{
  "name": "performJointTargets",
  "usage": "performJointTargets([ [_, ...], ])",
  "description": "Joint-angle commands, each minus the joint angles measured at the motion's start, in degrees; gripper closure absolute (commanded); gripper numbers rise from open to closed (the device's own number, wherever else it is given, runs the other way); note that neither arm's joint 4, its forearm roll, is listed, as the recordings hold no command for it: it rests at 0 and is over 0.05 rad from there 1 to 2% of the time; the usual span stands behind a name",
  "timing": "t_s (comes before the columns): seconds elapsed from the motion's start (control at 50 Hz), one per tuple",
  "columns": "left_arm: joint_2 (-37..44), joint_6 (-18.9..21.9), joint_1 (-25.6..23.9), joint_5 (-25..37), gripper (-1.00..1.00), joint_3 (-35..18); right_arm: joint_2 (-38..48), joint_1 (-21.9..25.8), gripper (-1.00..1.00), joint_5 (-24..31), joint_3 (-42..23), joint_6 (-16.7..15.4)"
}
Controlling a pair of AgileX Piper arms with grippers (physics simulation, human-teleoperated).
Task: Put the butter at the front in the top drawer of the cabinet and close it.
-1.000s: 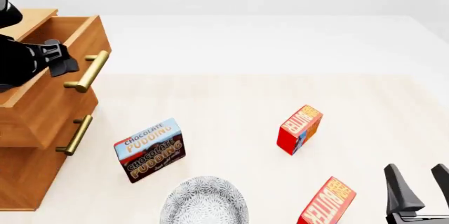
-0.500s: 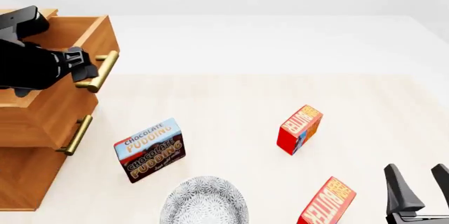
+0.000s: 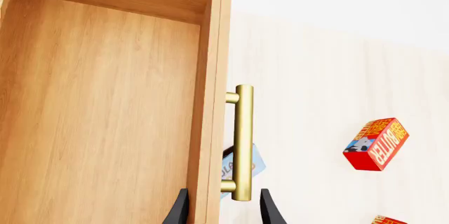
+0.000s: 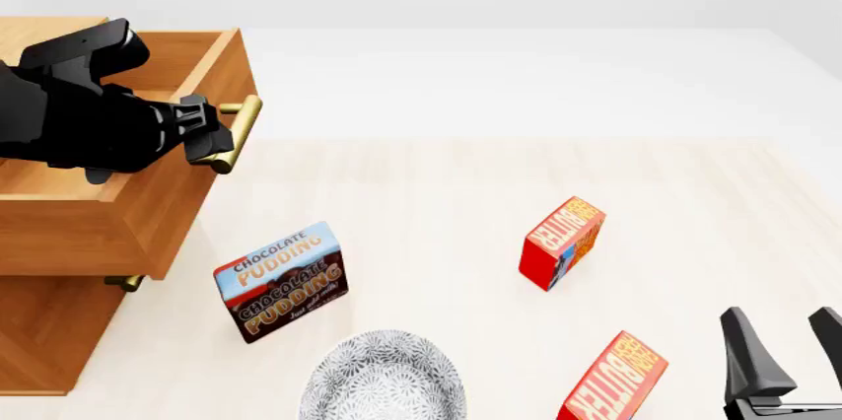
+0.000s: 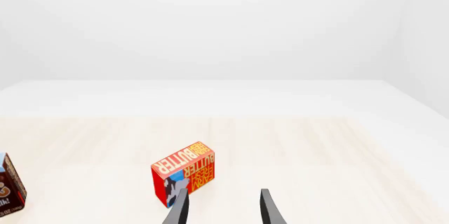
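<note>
Two boxes of butter stand on the worktop [image 4: 435, 203], well right of the cabinet [image 4: 53, 331]; the one at the front [image 4: 616, 381] is nearest my right hand [image 4: 790, 361], whose fingers are apart and empty. My left hand [image 4: 211, 134] is at the top drawer [image 4: 145, 213], fingers astride its brass handle [image 3: 243, 142]; whether they pinch it I cannot tell. I judge a straight, level pull best, so the drawer doesn't bind. Both the left wrist view and the front view show the drawer's bare inside; only the front view shows the patterned bowl [image 4: 385, 379] beside the pudding box [image 4: 282, 280].
</note>
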Motion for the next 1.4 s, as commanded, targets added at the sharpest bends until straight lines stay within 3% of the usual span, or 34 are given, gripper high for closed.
performJointTargets([
  [0.02,0.18,-0.88,-3.24,-0.33,-1.0,0.32,-0.09,-0.01,-1.0,0.02,0.06,0.0],
  [0.66,1.29,-0.32,-6.53,-0.45,-1.0,-1.39,-0.1,-0.01,-1.0,0.02,0.06,-0.01],
  [0.7,0.65,-2.7,-10.52,-1.7,-1.0,-1.0,-0.1,0.0,-1.0,0.02,0.06,-0.01],
  [0.72,1.47,-0.84,-7.99,-0.67,-1.0,-1.5,-0.12,-0.01,-1.0,0.01,0.06,0.0],
  [0.82,1.93,-0.52,-7.83,-0.56,-1.0,-1.62,-0.1,-0.01,-1.0,0.02,0.06,-0.02],
  [0.86,0.04,-3.35,-11.27,-2.11,-1.0,-0.25,-0.1,-0.01,-1.0,0.02,0.06,-0.01],
  [0.9,1.49,-0.88,-8.7,-0.76,-1.0,-1.17,-0.1,-0.02,-1.0,0.03,0.06,-0.01],
  [1.14,0.98,-1.88,-10.57,-1.04,-1.0,-2.09,-0.09,0.01,-1.0,0.02,0.06,-0.03],
  [1.4,0.67,1.47,-7.61,3.07,-1.0,-7.06,-0.09,-0.01,-1.0,0.03,0.06,-0.02],
])
